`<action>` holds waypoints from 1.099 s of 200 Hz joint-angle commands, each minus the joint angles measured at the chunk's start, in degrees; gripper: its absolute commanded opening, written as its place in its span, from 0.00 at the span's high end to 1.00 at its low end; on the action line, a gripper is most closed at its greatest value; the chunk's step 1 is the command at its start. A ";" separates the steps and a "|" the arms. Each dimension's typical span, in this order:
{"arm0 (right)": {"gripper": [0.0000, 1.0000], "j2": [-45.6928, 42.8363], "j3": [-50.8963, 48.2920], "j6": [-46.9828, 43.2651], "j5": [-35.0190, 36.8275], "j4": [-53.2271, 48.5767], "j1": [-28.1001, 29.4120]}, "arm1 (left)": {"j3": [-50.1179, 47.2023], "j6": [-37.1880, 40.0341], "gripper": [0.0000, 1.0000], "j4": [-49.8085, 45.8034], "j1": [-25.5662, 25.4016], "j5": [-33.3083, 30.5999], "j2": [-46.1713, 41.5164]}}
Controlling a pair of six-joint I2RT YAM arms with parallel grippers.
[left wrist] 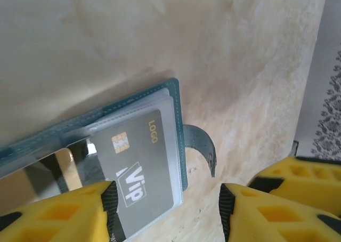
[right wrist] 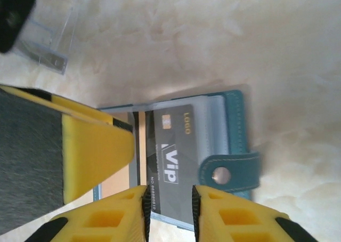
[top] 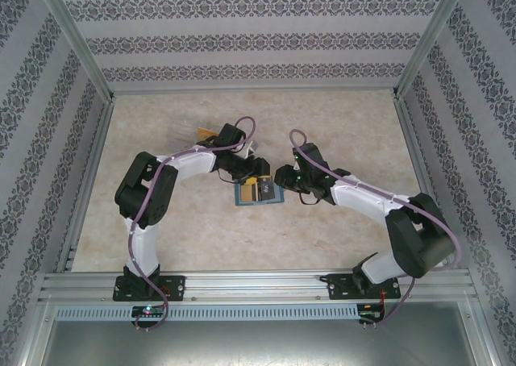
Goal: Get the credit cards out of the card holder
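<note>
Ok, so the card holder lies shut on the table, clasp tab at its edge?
No, it lies open: the card holder on the table shows a black VIP card in its clear sleeves, clasp tab at its edge. The right wrist view shows it.

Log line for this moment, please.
holder: open, flat | black card: in holder | left end effector: open at holder | right end effector: jaws narrow, above holder, empty | clear plastic object: on table
</note>
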 commanded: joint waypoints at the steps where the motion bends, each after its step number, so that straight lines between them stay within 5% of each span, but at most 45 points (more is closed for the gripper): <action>1: 0.73 3.31 3.28 -1.43 0.81 -2.32 1.98 | -1.28 0.38 0.50 -2.39 -0.23 -5.85 -4.55; 68: 0.78 10.73 5.23 0.91 1.93 -3.08 2.17 | -1.41 -4.64 0.67 -0.08 -1.54 -2.63 -0.24; 105: 0.78 12.72 5.95 1.12 1.46 -3.00 1.29 | -0.24 -3.02 0.68 -2.51 -1.85 -2.30 1.76; 155: 0.78 15.19 6.19 2.26 1.80 -3.77 0.76 | -2.67 -0.83 0.69 -4.03 -1.76 -9.85 0.19; 220: 0.78 13.95 3.11 3.82 1.87 -3.07 0.14 | -3.18 0.02 0.68 -4.32 -1.76 -9.42 1.44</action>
